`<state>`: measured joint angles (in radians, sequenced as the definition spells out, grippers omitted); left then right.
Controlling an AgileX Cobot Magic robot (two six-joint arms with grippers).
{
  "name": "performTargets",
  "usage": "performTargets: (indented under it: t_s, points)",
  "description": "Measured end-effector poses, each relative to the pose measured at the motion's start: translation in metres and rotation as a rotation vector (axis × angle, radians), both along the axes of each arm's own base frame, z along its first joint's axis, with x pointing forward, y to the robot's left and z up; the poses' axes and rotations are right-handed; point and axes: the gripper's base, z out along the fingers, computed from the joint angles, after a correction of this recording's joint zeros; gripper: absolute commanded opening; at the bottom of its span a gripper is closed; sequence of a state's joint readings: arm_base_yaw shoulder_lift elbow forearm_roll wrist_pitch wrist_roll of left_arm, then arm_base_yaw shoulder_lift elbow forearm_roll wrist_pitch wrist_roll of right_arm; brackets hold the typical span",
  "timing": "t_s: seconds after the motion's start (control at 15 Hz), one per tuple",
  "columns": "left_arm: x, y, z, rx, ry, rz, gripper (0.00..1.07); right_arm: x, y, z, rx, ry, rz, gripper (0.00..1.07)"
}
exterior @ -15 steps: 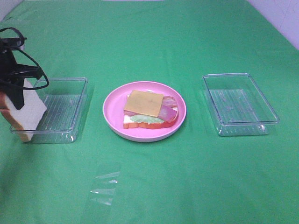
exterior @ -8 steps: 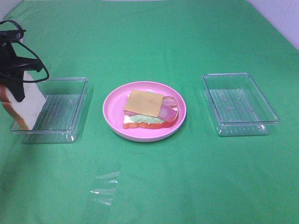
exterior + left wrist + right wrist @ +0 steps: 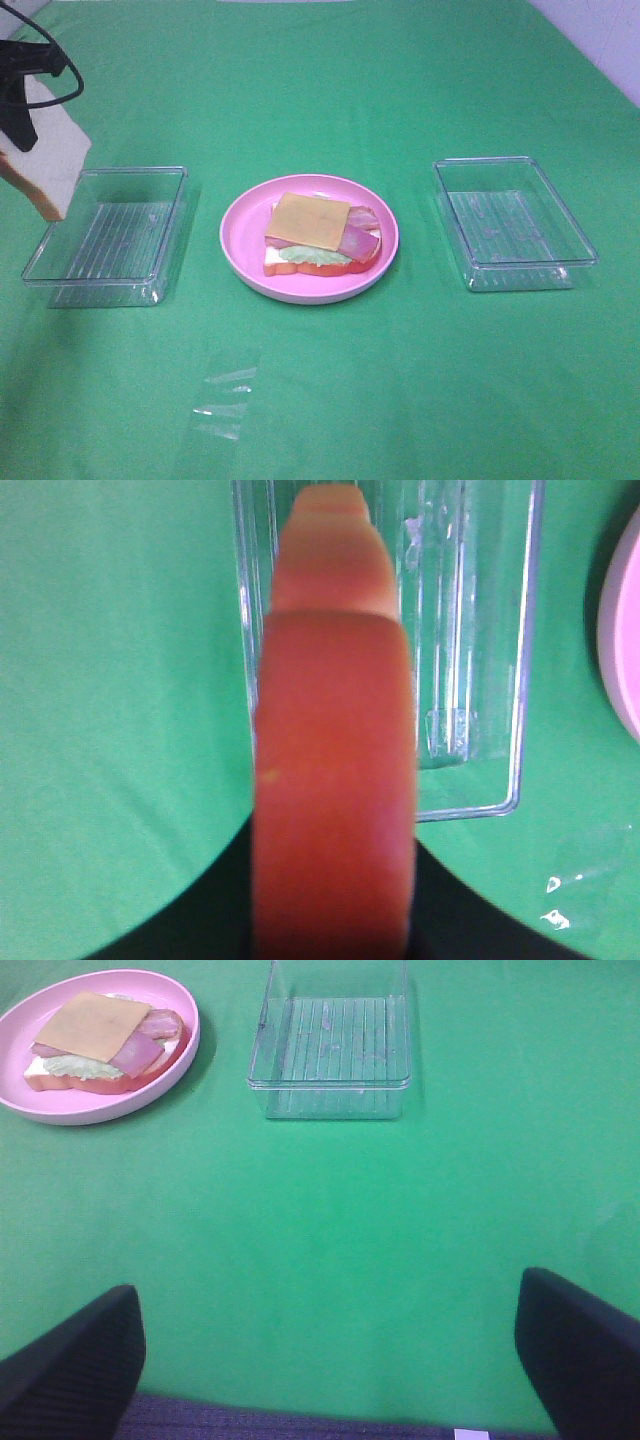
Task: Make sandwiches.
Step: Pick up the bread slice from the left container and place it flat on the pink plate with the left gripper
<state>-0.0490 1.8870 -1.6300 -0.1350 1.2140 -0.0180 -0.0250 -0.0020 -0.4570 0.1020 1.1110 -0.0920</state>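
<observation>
Our left gripper [image 3: 22,95] clamps a white toy bread slice with orange-brown crust [image 3: 47,160], held in the air above the left clear plastic tray [image 3: 165,235], which is empty. Our right gripper [image 3: 330,1360] is spread wide, holding nothing. On the round pink plate [image 3: 240,240] the open sandwich stack [image 3: 318,235], yellow cheese uppermost, lacks only this top slice, we judge. The right clear tray [image 3: 515,222] is empty.

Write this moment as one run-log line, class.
left gripper: shut on bread slice, above left tray | right gripper: open, empty | plate: open-faced stack, cheese topmost
</observation>
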Motion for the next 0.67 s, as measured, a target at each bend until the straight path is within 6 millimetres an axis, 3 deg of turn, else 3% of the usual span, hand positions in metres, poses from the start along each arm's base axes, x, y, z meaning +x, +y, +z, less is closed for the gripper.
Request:
performTargets:
  t_s: [0.2, 0.4, 0.53, 0.67]
  points:
    - [-0.007, -0.009, 0.023, -0.103, -0.057, -0.030, 0.00, 0.000, 0.000, 0.000, 0.000, 0.000, 0.000, 0.96]
    - [-0.008, -0.026, 0.033, -0.299, -0.087, -0.081, 0.00, 0.000, 0.000, 0.000, 0.000, 0.000, 0.000, 0.96]
    - [-0.008, -0.046, 0.046, -0.541, -0.145, -0.161, 0.00, 0.000, 0.000, 0.000, 0.000, 0.000, 0.000, 0.96]
    - [-0.008, -0.062, 0.052, -0.598, -0.188, -0.211, 0.00, 0.000, 0.000, 0.000, 0.001, 0.000, 0.001, 0.96]
